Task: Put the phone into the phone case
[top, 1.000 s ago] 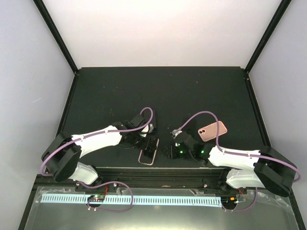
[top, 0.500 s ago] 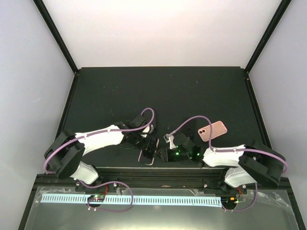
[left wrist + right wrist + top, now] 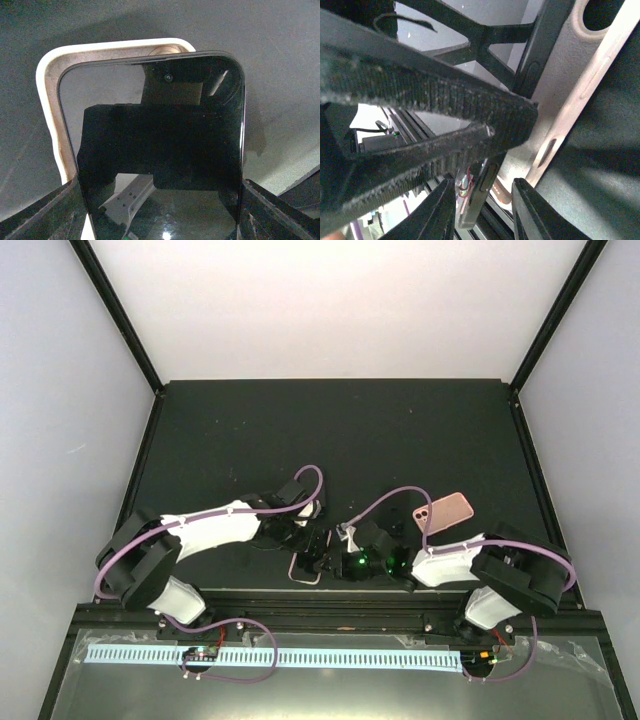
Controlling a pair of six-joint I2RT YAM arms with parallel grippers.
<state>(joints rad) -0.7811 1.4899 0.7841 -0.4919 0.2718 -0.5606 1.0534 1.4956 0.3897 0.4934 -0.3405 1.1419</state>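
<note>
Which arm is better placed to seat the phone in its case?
Left. The left gripper grips the phone, which overlaps the cream phone case; the right gripper sits beside them, holding nothing.

The black glass-fronted phone [image 3: 160, 150] is smooth and highly glossy, its screen mirroring the parts above it. The cream rounded-corner phone case [image 3: 49, 105] looks like soft plastic or rubber, matt and smooth. The dark grey table top [image 3: 285, 55] is matt, with a faintly grained look. The right gripper [image 3: 512, 125] has black plastic fingers [image 3: 430, 95] with rough, finely ribbed faces. In the overhead view the white arm shells [image 3: 215, 525] look like smooth plastic with a slight sheen.
</note>
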